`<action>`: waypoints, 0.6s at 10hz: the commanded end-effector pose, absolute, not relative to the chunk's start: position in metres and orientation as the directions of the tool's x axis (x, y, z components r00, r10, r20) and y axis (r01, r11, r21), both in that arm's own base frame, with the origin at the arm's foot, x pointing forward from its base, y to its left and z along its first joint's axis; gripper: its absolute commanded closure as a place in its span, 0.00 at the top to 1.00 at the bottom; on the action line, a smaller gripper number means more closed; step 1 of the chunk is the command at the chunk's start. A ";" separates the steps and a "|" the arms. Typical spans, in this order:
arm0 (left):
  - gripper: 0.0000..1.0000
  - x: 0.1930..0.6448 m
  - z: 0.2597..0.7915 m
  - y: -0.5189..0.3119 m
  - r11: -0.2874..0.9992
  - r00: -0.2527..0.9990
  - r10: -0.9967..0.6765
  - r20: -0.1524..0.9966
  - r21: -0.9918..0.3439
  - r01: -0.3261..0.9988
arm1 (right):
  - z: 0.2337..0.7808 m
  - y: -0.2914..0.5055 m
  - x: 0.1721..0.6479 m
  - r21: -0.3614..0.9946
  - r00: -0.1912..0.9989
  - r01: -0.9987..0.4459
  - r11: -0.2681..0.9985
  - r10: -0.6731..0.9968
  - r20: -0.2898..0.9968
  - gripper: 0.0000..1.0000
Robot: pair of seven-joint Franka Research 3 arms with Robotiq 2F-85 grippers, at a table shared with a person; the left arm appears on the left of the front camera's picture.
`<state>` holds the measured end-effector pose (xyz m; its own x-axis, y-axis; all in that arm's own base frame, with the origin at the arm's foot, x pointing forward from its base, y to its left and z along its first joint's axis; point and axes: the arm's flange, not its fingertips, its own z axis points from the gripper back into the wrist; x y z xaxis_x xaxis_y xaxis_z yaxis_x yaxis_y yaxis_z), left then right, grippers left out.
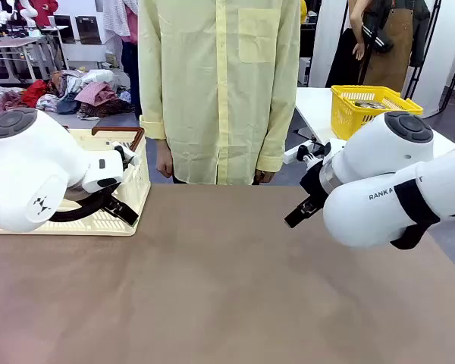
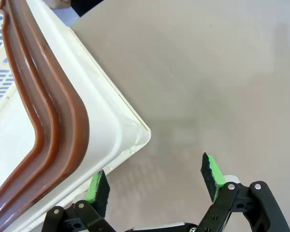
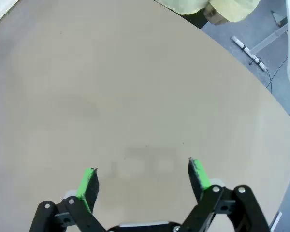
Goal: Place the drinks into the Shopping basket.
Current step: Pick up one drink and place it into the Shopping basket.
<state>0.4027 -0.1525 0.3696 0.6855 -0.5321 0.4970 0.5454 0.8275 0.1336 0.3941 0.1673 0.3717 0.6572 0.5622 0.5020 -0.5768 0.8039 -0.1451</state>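
Nearest lies the plain brown tabletop (image 1: 227,303), a matte sheet running from the near edge to the person at the far side. Over it, on the left, the left gripper (image 2: 154,176) hangs with its black fingers spread wide and released. Its green pads (image 2: 211,166) face each other with only bare tabletop between them. One of its fingers stands just beside a rounded corner of the cream-white plastic lattice shopping basket (image 2: 113,121); whether it touches the wall I cannot tell. The basket sits on the left part of the table, toward the far edge, and a dark brown plastic handle (image 2: 53,111) lies along its rim. From the front, the bulky white left arm (image 1: 30,171) covers most of the basket, so its inside is largely hidden.

On the right, the right gripper (image 3: 143,173) is likewise released, its fingers wide apart above bare tabletop and holding nothing. The white right arm (image 1: 387,182) comes in from the right edge, well apart from the basket.

Farther off, a person in a pale yellow button shirt (image 1: 220,83) stands at the table's far edge, between the two arms, with both hands (image 1: 164,161) hanging at the sides. Beyond, at the far right, a small yellow plastic basket (image 1: 368,114) rests on a white table (image 1: 315,102). At the far left lies a heap of coloured clothes (image 1: 83,95).
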 end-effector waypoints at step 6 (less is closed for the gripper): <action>1.00 0.403 0.370 -0.153 0.827 0.684 -0.532 0.499 0.134 0.545 | 0.372 0.167 0.394 -0.145 0.657 -0.577 0.804 0.562 0.502 1.00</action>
<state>0.4026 -0.1528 0.3696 0.6852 -0.5325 0.4969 0.5458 0.8272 0.1338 0.3941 0.1673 0.3717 0.6571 0.5624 0.5019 -0.5769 0.8038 -0.1453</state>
